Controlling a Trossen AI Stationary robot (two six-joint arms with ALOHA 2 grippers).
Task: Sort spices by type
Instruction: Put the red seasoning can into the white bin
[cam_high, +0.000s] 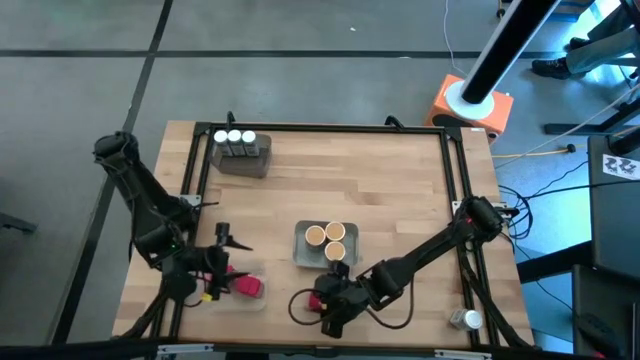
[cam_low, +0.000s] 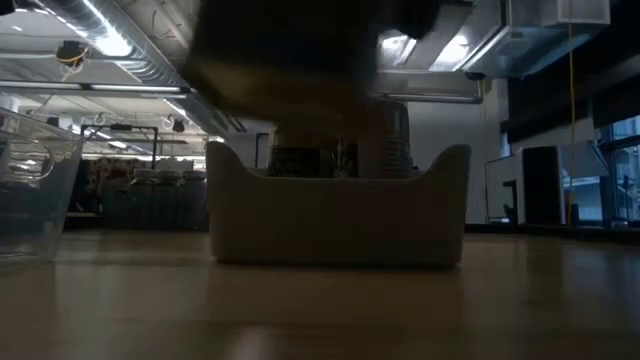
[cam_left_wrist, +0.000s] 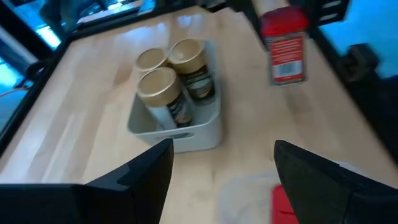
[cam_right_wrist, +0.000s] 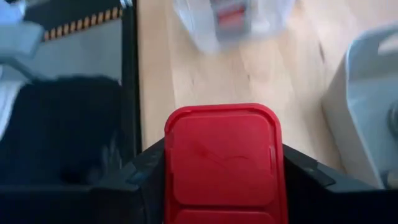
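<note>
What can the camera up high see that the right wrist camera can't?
Only the high view shows the white-capped jars in the far grey tray, the three tan-lidded jars, the left gripper open near the clear tray, and a lone jar at the table's right edge. Only the right wrist view shows up close the red lid between the right gripper's fingers. Both show that red spice box, the clear tray with a red box inside, and the wooden table.
</note>
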